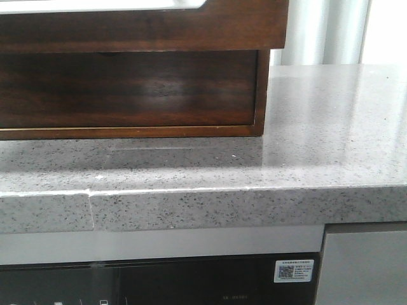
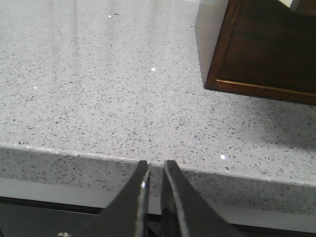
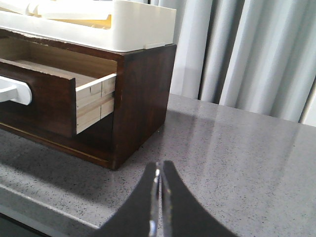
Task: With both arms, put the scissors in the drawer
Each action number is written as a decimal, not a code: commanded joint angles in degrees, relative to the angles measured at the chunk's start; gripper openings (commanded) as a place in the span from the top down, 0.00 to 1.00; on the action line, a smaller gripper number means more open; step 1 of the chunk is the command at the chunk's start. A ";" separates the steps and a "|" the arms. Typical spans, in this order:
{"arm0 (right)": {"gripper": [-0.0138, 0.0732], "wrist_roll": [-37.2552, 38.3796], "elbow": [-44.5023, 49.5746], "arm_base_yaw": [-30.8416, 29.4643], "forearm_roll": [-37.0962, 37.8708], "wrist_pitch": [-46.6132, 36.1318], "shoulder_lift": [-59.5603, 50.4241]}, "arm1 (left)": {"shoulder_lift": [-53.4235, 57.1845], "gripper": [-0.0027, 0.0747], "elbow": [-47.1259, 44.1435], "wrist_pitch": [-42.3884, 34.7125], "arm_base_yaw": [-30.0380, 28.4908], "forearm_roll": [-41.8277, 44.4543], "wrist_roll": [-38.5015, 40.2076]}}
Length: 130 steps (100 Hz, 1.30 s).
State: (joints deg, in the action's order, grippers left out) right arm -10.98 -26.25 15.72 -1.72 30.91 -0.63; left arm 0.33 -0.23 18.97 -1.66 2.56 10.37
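The drawer (image 3: 54,106) stands pulled out of a dark wooden cabinet (image 1: 133,89) at the table's (image 1: 318,127) far left; the scissors are not visible. Speckled grey table lies bare rightward. Left claw (image 2: 154,170) and right claw (image 3: 159,170) hang nearly closed, holding nothing, over the near edge.

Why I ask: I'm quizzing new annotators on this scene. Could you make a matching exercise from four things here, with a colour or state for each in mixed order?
Things:
1. drawer
2. countertop
3. curtain
4. right end effector

Colour or state:
A. speckled grey
B. fingers together, nothing between them
C. pulled partly out of its cabinet
D. pale, hanging in folds

Pairs: 1-C, 2-A, 3-D, 4-B
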 commanded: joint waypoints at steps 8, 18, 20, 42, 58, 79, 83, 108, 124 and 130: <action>0.96 -0.06 -1.26 -0.36 0.00 -5.08 -0.67 | 1.94 0.96 -0.94 -2.46 -0.20 0.16 0.50; 0.96 -0.06 -1.26 -0.36 0.00 -5.08 -0.67 | 1.94 0.96 -0.94 -2.46 -0.20 0.16 0.50; 0.96 -0.06 -1.26 -0.36 0.00 -5.08 -0.67 | 1.94 0.96 -0.94 -2.46 -0.20 0.16 0.50; 0.96 -0.06 -1.26 -0.45 0.00 -5.08 -0.67 | 1.94 0.96 -0.94 -2.46 -0.20 0.16 0.50; 0.96 -0.06 0.33 -0.45 0.38 -5.45 -0.67 | 1.94 0.96 -0.94 -2.46 -0.20 0.16 0.50; 0.96 -0.06 7.92 -1.47 3.93 -13.32 -1.01 | 1.94 0.96 -0.94 -2.56 -0.20 0.16 0.50; 0.96 -0.06 10.02 -2.46 3.93 -17.72 -1.01 | 1.94 0.96 -0.94 -2.56 -0.20 0.16 0.50; 0.96 5.85 24.74 -14.17 1.72 -50.16 -1.01 | 1.94 0.96 -0.94 -2.56 -0.20 0.16 0.50; 0.96 10.98 27.79 -23.43 1.72 -47.00 -1.01 | 1.94 0.96 -0.94 -2.56 -0.20 0.16 0.50; 0.96 10.65 27.89 -25.66 2.34 -42.35 -1.01 | 1.94 0.96 -0.94 -2.56 -0.20 0.16 0.50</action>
State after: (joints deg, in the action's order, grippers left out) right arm -1.10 1.00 -6.63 0.00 -12.21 -0.63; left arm 0.33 -0.23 19.05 -1.66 2.56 10.37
